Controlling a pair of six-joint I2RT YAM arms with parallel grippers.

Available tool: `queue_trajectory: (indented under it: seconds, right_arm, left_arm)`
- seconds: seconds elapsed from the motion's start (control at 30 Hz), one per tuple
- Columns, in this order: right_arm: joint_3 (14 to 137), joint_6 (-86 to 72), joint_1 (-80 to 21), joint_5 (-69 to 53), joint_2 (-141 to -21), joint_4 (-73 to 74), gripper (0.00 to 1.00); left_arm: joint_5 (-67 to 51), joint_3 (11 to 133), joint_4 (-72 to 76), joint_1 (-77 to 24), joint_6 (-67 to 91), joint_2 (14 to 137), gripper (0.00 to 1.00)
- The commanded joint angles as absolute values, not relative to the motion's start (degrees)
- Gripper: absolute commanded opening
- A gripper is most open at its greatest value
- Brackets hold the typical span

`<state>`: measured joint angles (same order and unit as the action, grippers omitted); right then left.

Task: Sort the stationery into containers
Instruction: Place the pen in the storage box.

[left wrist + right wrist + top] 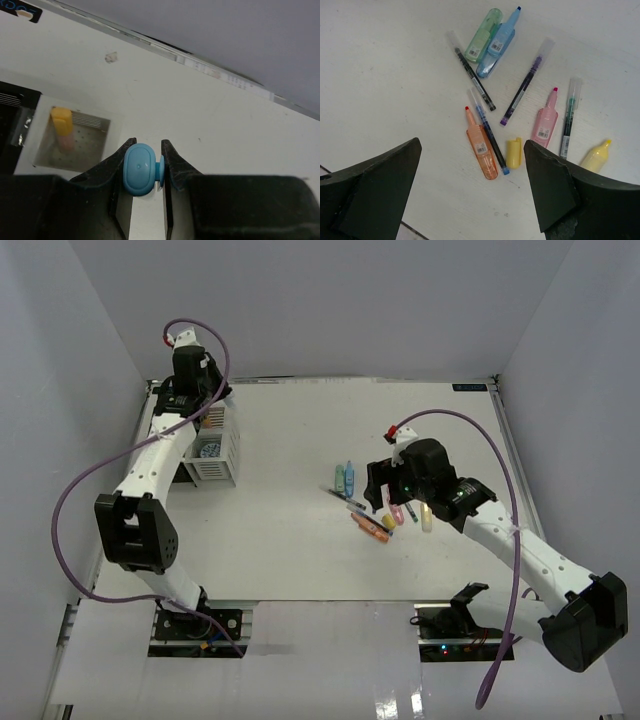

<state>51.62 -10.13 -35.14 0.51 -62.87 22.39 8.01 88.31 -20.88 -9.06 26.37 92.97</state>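
Black organizer (11, 131) sits at far left, touching the white organizer (226, 458) on its right. One white compartment holds an upright marker with yellow cap (62, 120); top view shows a round blue-white tape roll (209, 448) in another compartment.

Left gripper (148, 145): above the far end of the white organizer, clenched on the held blue marker (141, 169), seen end-on. Both fingers (172, 162) press its sides. In the wrist view the marker hangs just right of the yellow-capped marker's compartment; cannot tell whether it is over the rim or the table (300, 430).

Loose stationery lies on the table right of centre, well apart from both organizers:
- green marker (483, 35) and uncapped blue marker (496, 44), side by side, touching
- dark pen (476, 82) just below them
- orange marker (482, 147), uncapped, with a blue pen (490, 136) lying along its right edge
- purple pen (521, 95), slanted
- yellow cap (514, 153), loose, just beside the blue pen's end
- pink marker (544, 124), uncapped
- green pen (567, 127) just right of the pink marker
- yellow marker (596, 156), uncapped, partly hidden by a finger

Right gripper (472, 145): hovers above this cluster, jaws spread wide, grasping nothing, roughly over the purple pen.
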Motion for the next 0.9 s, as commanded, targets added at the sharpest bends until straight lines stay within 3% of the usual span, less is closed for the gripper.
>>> queue_trajectory:
  seconds: [0.0, 0.37, 0.47, 0.6, 0.63, 0.73, 0.87]
  right_arm:
    - [51.42, -10.99, -34.81, 2.28, -62.32, 22.76, 0.9]
    - [50.45, -11.16, -34.28, 7.38, -59.94, 25.58, 0.9]
    - [49.4, -11.16, -34.01, 7.38, -58.72, 25.31, 0.9]
    - [48.78, -10.72, -33.75, 8.26, -58.1, 25.66, 0.9]
    - [48.52, -10.72, -33.75, 8.44, -57.75, 25.66, 0.9]
    - [47.99, -10.81, -33.22, 9.75, -57.48, 25.75, 0.9]
    - [47.29, -11.33, -32.08, 9.23, -57.74, 26.1, 0.9]
  left_arm:
    - [8.7, 91.75, -19.6, -5.47, 20.75, 95.88, 0.0]
    - [6.86, 93.17, -15.29, -0.09, 17.4, 103.97, 0.01]
    - [6.77, 91.94, -14.15, -0.09, 17.23, 103.97, 0.06]
    - [6.68, 90.53, -13.71, -0.09, 17.05, 104.15, 0.28]
    - [6.51, 90.53, -13.71, -0.09, 16.96, 104.32, 0.39]
    - [6.15, 90.18, -13.8, -0.09, 17.14, 104.06, 0.6]
    - [6.15, 90.0, -14.32, -0.09, 16.7, 103.8, 0.72]
